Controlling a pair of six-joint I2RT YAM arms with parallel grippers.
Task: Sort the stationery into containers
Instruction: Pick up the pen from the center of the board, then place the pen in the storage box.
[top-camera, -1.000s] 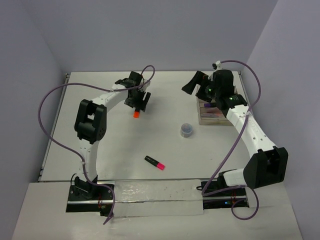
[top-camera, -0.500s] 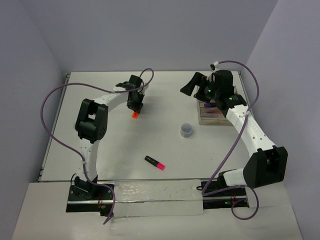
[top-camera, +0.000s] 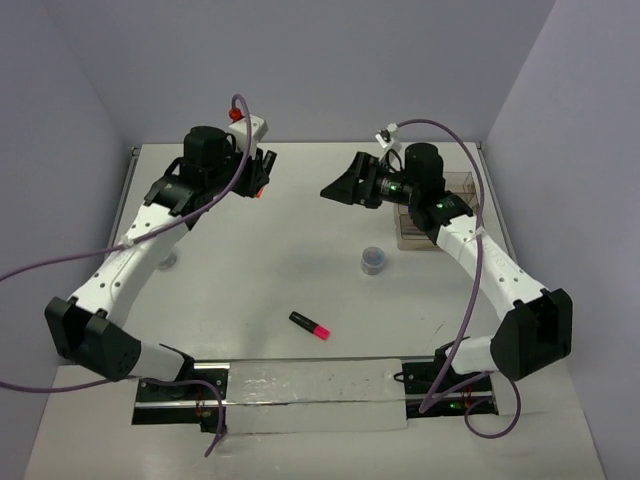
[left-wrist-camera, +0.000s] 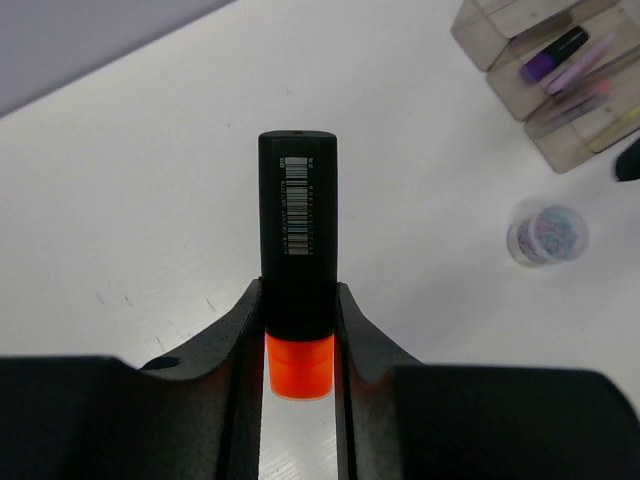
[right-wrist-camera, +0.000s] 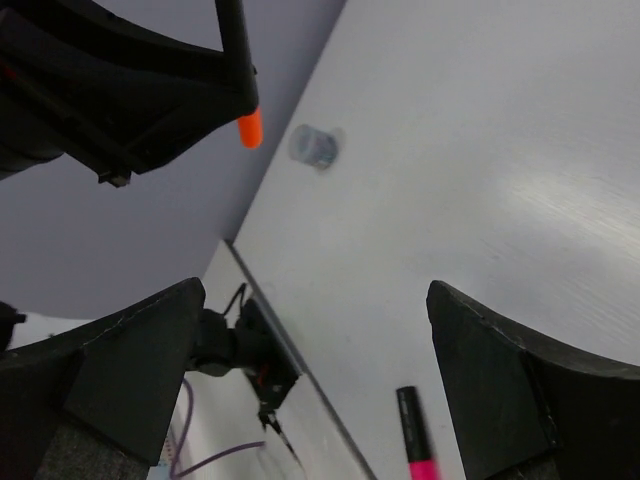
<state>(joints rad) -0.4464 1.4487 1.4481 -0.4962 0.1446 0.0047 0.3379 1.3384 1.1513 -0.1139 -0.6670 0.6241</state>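
My left gripper (top-camera: 257, 178) is raised above the far left of the table and shut on a black highlighter (left-wrist-camera: 297, 230) with an orange cap (left-wrist-camera: 298, 365), which sits between the jaws. The orange cap also shows in the right wrist view (right-wrist-camera: 249, 128). My right gripper (top-camera: 345, 188) is open and empty, held in the air left of the clear tray (top-camera: 412, 238). The tray (left-wrist-camera: 560, 80) holds a purple-capped highlighter (left-wrist-camera: 548, 62) and a lilac marker (left-wrist-camera: 583, 68). A pink-capped highlighter (top-camera: 310, 325) lies on the table near the front.
A small round grey-blue piece (top-camera: 373, 260) stands on the table left of the tray's near end and also shows in the left wrist view (left-wrist-camera: 546, 230). A second round piece (right-wrist-camera: 315, 147) shows in the right wrist view. Purple cables loop over both arms.
My left arm has lifted the orange-capped highlighter off the table and risen toward the back left. My right gripper has swung left, away from the tray.
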